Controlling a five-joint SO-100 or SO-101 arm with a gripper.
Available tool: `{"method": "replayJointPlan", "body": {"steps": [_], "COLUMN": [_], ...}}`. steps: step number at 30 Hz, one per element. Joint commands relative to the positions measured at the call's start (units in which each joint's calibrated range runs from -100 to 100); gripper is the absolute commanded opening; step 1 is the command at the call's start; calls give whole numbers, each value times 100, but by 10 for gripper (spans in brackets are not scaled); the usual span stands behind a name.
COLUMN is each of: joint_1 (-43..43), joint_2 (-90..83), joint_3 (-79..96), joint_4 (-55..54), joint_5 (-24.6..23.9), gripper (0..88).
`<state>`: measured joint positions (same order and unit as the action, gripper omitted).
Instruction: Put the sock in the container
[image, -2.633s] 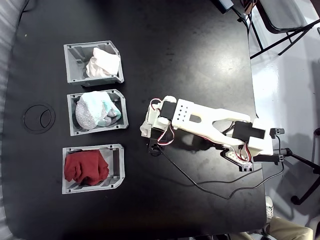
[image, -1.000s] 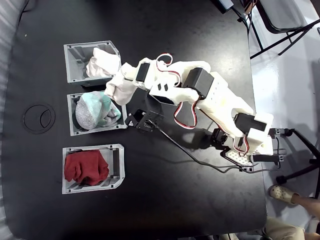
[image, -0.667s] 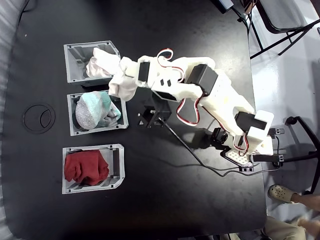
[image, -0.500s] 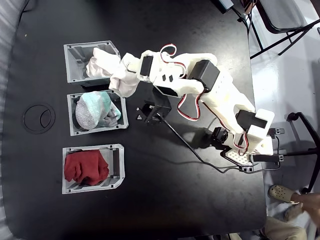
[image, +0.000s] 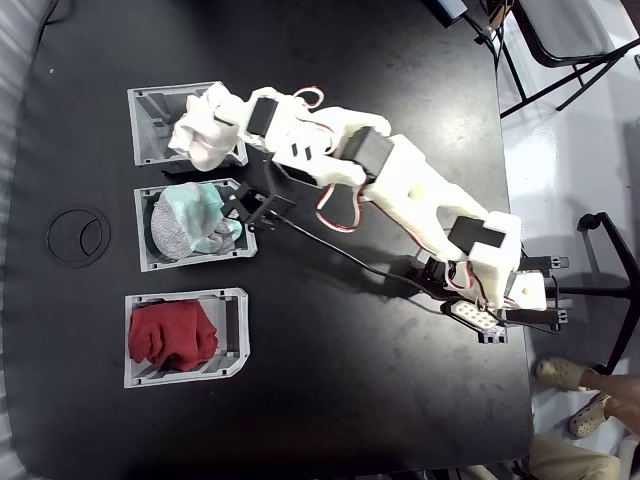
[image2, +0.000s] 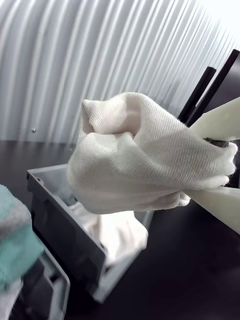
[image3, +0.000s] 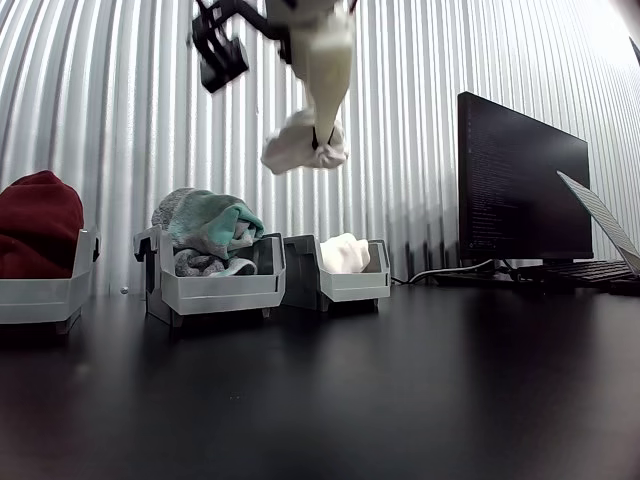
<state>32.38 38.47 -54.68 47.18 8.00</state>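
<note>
My gripper (image: 212, 128) is shut on the sock (image: 203, 130), a lumpy white fabric ball. In the fixed view it hangs over the container (image: 150, 100), the topmost grey bin, and covers most of its inside. The other view shows the sock (image3: 298, 150) held high in the gripper (image3: 322, 145), well above the container (image3: 350, 285), where another white bundle (image3: 345, 252) lies. Close up in the wrist view, the sock (image2: 135, 160) is pinched between the cream fingers (image2: 215, 200), with the container (image2: 55, 215) below it and white fabric (image2: 120, 235) inside.
A bin with a teal-and-grey bundle (image: 195, 225) sits just below the container in the fixed view, and a bin with red cloth (image: 175, 335) lies lower. The arm's black cable (image: 330, 250) trails across the black table. A monitor (image3: 520, 185) stands at the right.
The arm swung from the middle of the table up and left, carrying the sock past the teal bin to above the top bin.
</note>
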Motion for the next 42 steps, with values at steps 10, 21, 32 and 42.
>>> {"method": "replayJointPlan", "body": {"steps": [10, 21, 32, 42], "joint_1": [-39, 205, 418, 355], "joint_2": [817, 1352, 2013, 2230], "joint_3": [-293, -293, -293, -284], "joint_4": [-2643, -3779, -4334, -4479], "joint_5": [-13, -7, -2, -30], "gripper": [14, 17, 18, 159]}}
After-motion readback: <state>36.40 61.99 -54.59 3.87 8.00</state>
